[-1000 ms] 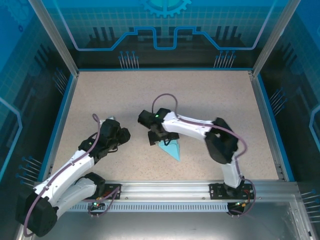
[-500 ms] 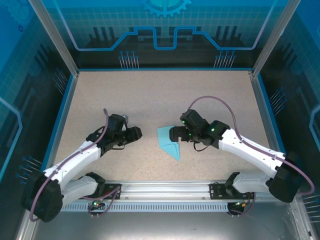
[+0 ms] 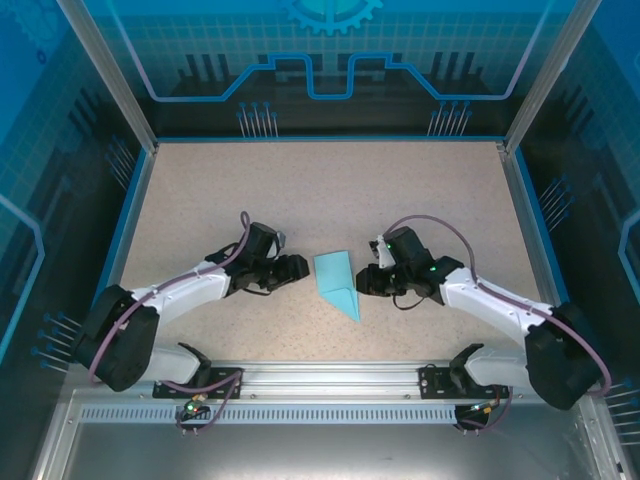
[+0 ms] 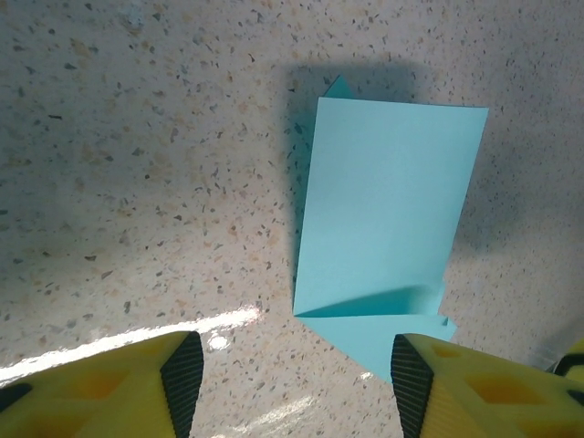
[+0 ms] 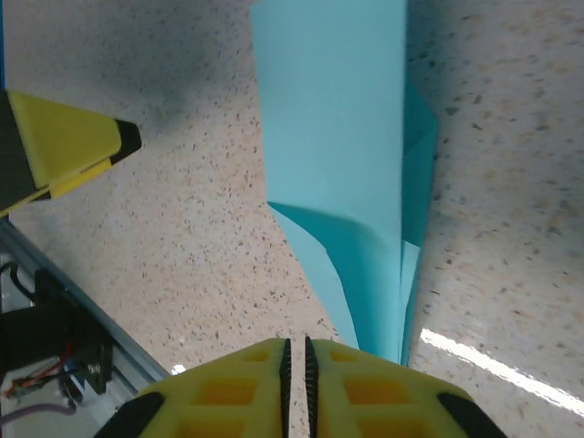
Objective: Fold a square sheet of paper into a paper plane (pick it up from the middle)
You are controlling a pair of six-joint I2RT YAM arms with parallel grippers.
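Top external view: the paper (image 3: 336,280) lies flat on the table (image 3: 300,180), near the middle and toward the near edge, between the two arms. It is not a plain square. It is folded into a narrow shape with a squarish far end and a point at its near end. The first folds look done, but no centre ridge or wings stand up, so the later folds are probably yet to be made. The left gripper (image 3: 292,268) sits just left of the paper and the right gripper (image 3: 364,282) just right of it. Neither is lifting it.

Left wrist view: the left gripper's fingers (image 4: 178,374) stand apart, released, with nothing between them. The paper rests on the table ahead of the fingertips, its overlapping layers showing at the end nearest the camera. One corner comes close to a fingertip, and whether it touches cannot be told.

Right wrist view: the right gripper's fingers (image 5: 342,370) are clenched together, with only a hairline slit between them and nothing in it. The paper's narrow end runs up just beside one fingertip, lying on the table and not pinched.
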